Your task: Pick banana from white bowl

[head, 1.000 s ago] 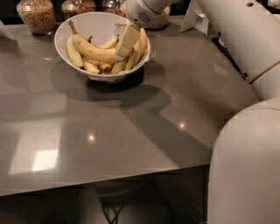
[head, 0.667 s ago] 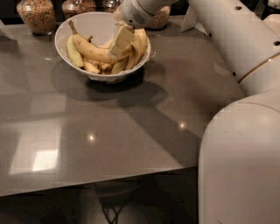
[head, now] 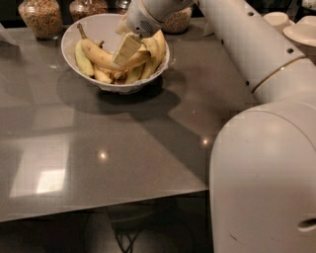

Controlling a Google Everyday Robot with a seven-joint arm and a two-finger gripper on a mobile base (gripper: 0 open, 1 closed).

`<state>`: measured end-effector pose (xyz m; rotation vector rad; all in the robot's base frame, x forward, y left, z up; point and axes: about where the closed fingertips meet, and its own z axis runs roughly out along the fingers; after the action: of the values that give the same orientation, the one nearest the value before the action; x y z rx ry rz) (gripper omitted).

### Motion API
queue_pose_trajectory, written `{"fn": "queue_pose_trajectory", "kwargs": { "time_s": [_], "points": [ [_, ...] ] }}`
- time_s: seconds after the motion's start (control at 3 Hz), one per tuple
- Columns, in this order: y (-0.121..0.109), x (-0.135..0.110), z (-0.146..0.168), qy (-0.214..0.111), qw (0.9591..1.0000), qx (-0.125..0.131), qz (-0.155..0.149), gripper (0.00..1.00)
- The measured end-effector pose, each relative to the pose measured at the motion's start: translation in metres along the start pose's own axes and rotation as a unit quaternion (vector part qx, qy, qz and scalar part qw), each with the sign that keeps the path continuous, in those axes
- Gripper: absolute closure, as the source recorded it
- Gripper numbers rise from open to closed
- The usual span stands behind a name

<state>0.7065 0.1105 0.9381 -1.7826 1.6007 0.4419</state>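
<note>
The white bowl (head: pixel 89 30) stands at the back left of the grey table and holds several bananas. The banana (head: pixel 98 53), long and curved with a dark brown stem pointing up and left, lies across the top of the pile. A shorter pale greenish banana (head: pixel 82 60) lies at the bowl's left side. My gripper (head: pixel 125 51) reaches down into the bowl from the upper right and sits right over the middle of the long banana, hiding part of it.
Glass jars of grain stand behind the bowl (head: pixel 41 18) (head: pixel 88 8) (head: pixel 177 20). Stacked pale dishes (head: pixel 296 29) sit at the back right. My white arm (head: pixel 256 54) spans the right side. The table's front edge (head: pixel 98 207) runs across the lower part of the view.
My gripper has moved a little to the left and lower, from the bowl's right side onto the middle of the banana pile. The bowl and bananas have not moved.
</note>
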Motion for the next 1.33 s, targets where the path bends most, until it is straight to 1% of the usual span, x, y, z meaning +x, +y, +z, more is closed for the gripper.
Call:
{"fn": "queue_pose_trajectory", "kwargs": {
  "time_s": [0.33,0.67,1.33],
  "points": [
    [0.006,-0.004,0.009,-0.006,0.9999,-0.016,0.004,0.25],
    [0.020,-0.008,0.016,-0.008,0.9991,-0.041,0.010,0.33],
    [0.026,0.008,0.036,0.004,0.9975,-0.065,0.028,0.35]
  ]
}}
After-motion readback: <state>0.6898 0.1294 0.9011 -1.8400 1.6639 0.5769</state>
